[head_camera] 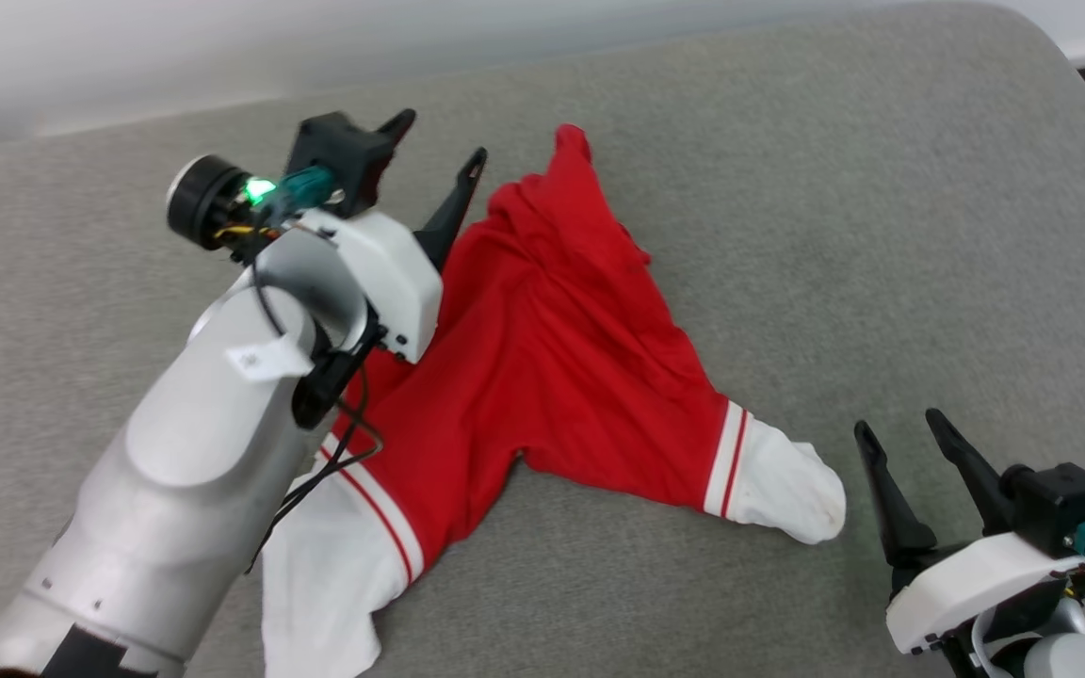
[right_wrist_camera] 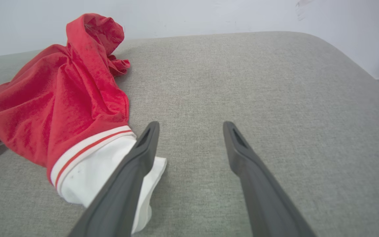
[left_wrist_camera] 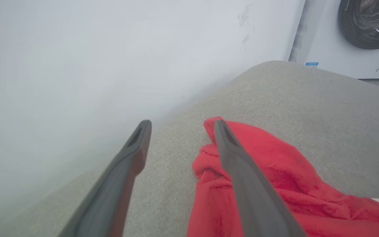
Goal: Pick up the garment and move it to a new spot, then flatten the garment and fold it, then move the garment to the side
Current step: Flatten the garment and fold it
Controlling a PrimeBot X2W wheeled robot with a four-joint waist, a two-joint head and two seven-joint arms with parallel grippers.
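Observation:
The garment (head_camera: 552,348) is a red jersey with white sleeves and striped trim, lying bunched and back side up on a grey cushioned surface (head_camera: 882,235); no lettering shows. One sleeve (head_camera: 783,480) points right, the other (head_camera: 326,565) lies near the front under my left arm. My left gripper (head_camera: 439,146) is open at the garment's far left edge, holding nothing; one finger (left_wrist_camera: 239,164) crosses over the red cloth (left_wrist_camera: 275,174). My right gripper (head_camera: 896,433) is open just right of the right sleeve (right_wrist_camera: 87,168), empty.
A white wall (head_camera: 222,47) runs behind the grey surface. In the left wrist view a white washing machine (left_wrist_camera: 350,36) with a dark round door stands past the surface's rounded far corner. Bare grey surface stretches right of the garment (right_wrist_camera: 258,82).

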